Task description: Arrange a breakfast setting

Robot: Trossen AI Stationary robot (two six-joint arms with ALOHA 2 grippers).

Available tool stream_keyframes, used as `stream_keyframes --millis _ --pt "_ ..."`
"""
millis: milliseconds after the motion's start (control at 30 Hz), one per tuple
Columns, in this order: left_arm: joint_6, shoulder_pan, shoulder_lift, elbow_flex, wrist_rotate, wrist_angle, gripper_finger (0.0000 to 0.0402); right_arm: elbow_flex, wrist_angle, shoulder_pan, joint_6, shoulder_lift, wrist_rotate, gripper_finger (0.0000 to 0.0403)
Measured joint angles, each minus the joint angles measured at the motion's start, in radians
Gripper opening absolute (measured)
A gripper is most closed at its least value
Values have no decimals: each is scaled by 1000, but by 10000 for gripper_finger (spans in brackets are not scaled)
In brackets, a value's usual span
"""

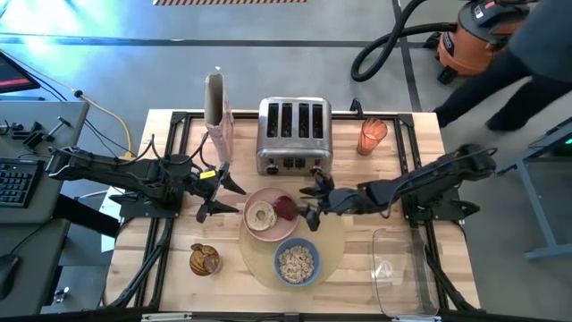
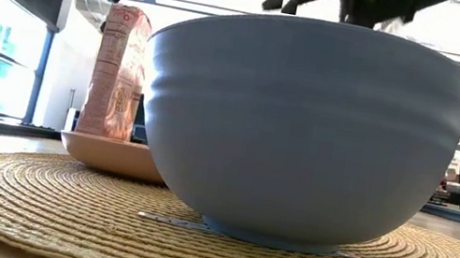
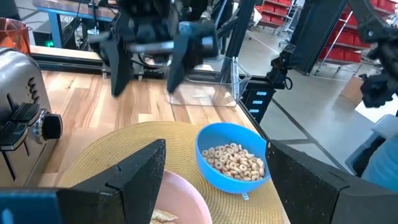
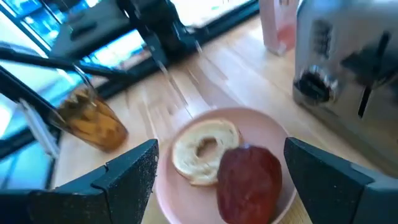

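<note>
On the wooden table [image 1: 170, 277], a round placemat [image 1: 332, 234] carries a pink plate [image 1: 252, 233] with a bagel half [image 1: 262, 216] and a red fruit [image 1: 285, 207], and a blue bowl [image 1: 297, 263] of cereal [image 1: 296, 261]. From table height the bowl hides most of the plate. Both grippers hover with fingers apart: the left gripper [image 1: 227, 197] beside the plate, the right gripper [image 1: 312, 201] over the plate's other edge. Behind stand a toaster [image 1: 294, 135] and an orange cup [image 1: 372, 136]; a person [image 1: 523, 67] is cut off at the corner.
</note>
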Motion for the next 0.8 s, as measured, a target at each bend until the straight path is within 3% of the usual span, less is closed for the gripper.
stream_keyframes --millis 400,800 --pt "0 0 0 0 0 0 266 0 -255 0 0 -219 3 326" --pt "0 0 0 0 0 0 266 0 -410 0 -29 -234 3 326"
